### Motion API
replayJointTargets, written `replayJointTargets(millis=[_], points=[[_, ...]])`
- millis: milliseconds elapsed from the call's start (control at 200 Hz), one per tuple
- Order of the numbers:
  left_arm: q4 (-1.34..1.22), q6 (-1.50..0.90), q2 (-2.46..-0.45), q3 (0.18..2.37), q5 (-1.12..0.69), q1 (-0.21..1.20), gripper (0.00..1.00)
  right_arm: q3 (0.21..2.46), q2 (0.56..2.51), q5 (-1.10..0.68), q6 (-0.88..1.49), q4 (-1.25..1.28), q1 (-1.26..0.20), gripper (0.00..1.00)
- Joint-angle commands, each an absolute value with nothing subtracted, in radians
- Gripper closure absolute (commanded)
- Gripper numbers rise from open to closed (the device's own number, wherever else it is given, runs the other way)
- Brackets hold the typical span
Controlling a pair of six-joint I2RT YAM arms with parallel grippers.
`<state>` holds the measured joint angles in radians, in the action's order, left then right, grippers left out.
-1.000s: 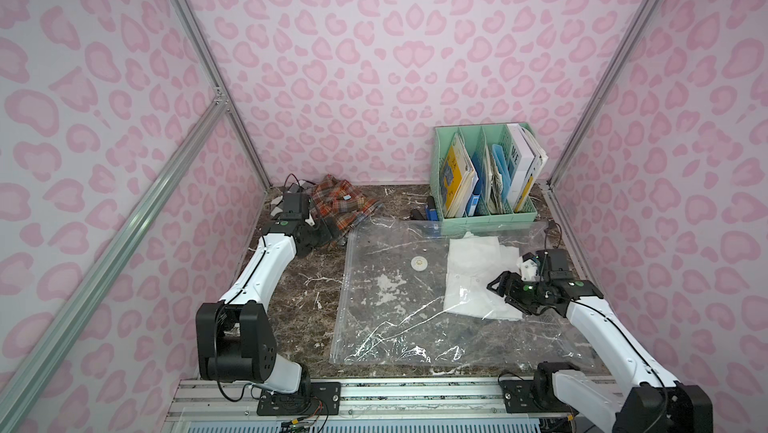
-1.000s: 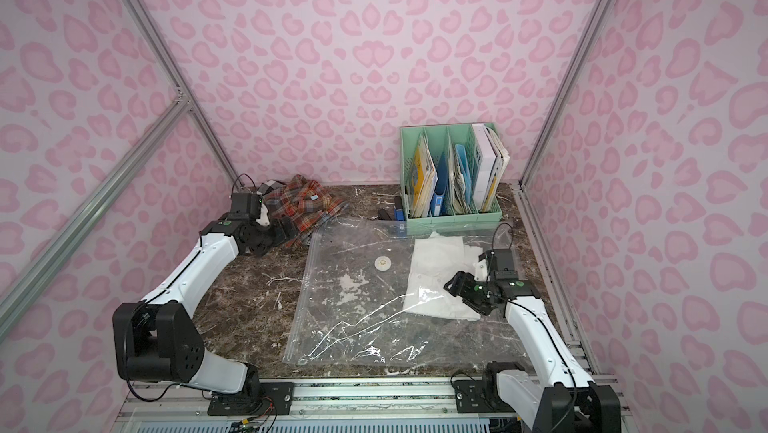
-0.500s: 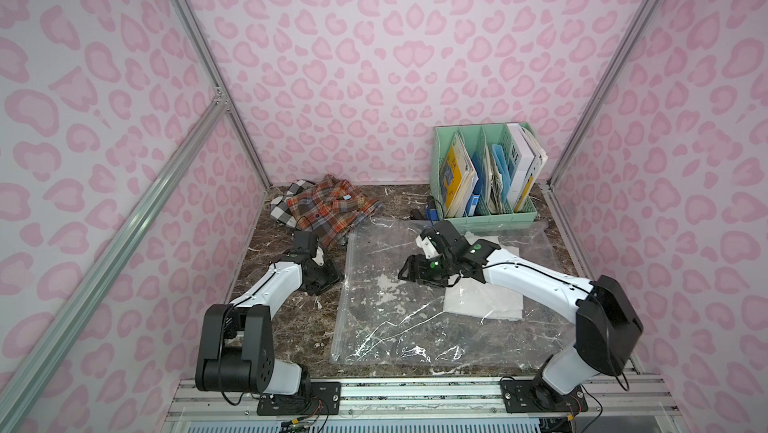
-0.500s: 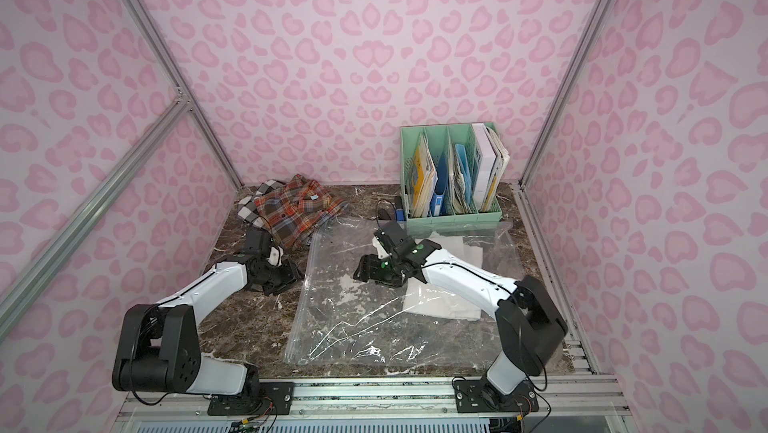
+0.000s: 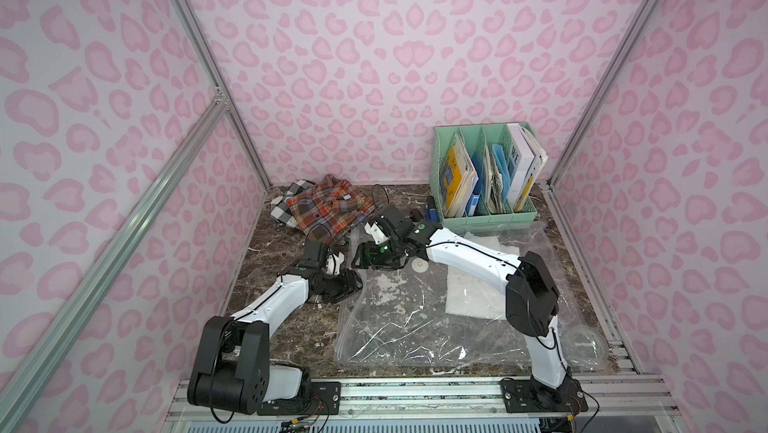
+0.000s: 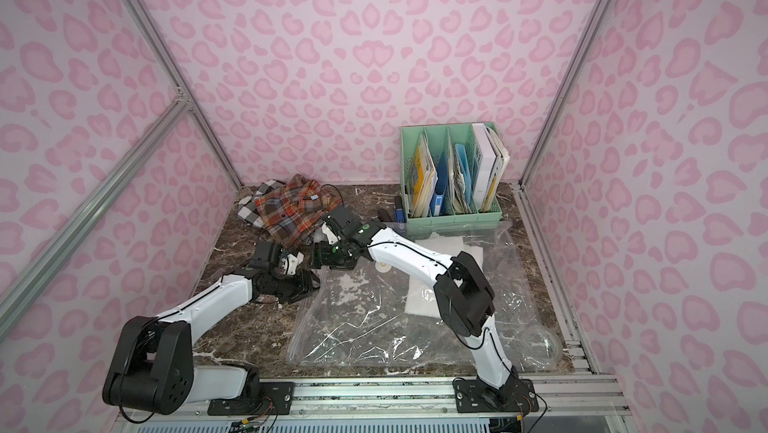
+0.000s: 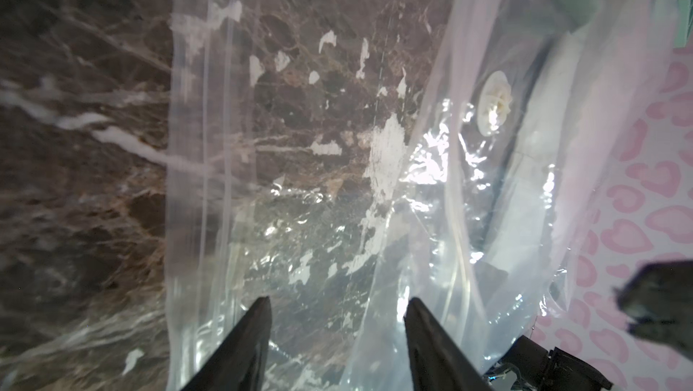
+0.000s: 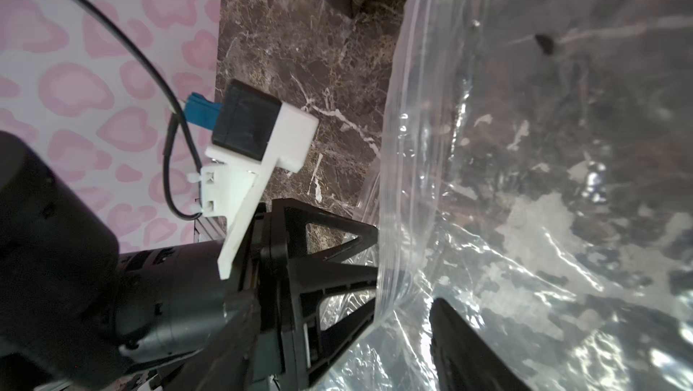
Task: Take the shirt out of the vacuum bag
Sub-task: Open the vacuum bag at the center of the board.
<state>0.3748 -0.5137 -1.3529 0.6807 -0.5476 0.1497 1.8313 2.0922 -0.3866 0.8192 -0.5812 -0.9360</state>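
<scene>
The plaid shirt [image 5: 328, 206] lies crumpled on the marble table at the back left, outside the vacuum bag [image 5: 415, 318], and nothing holds it. The clear bag lies flat across the middle of the table, its white valve [image 5: 419, 264] facing up. Both grippers meet at the bag's far left edge. My left gripper [image 5: 353, 279] is open, with loose bag film between its fingers [image 7: 431, 344]. My right gripper [image 5: 359, 256] is open just behind it, and the bag's edge [image 8: 390, 220] runs between its jaws. The left gripper's fingers [image 8: 330, 254] show in the right wrist view.
A green file holder [image 5: 486, 215] full of books stands at the back right. A white sheet [image 5: 473, 298] shows through the bag's right half. A clear round lid [image 5: 586, 343] lies at the front right corner. Pink walls close three sides.
My right arm swung from the table's right side across the bag to its left edge. My left gripper came forward from the shirt to the same edge, narrowing its jaws.
</scene>
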Motion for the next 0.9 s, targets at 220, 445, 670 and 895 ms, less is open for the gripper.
replayJointTargets(millis=[220, 445, 670, 895], points=[[0.332, -0.502, -1.313, 0.629, -0.62, 0.156, 0.39, 2.14, 2.285, -0.304, 0.734, -0.883, -0.966, 0.28], [0.325, -0.502, -1.288, 0.608, -0.629, 0.161, 0.38, 2.193, 2.357, -0.198, 0.715, -0.969, -0.971, 0.29], [0.315, -0.503, -1.266, 0.572, -0.64, 0.167, 0.37, 2.328, 2.444, -0.188, 0.694, -1.025, -0.989, 0.3], [0.312, -0.502, -1.253, 0.574, -0.649, 0.17, 0.36, 2.384, 2.5, -0.117, 0.681, -1.109, -0.997, 0.36]])
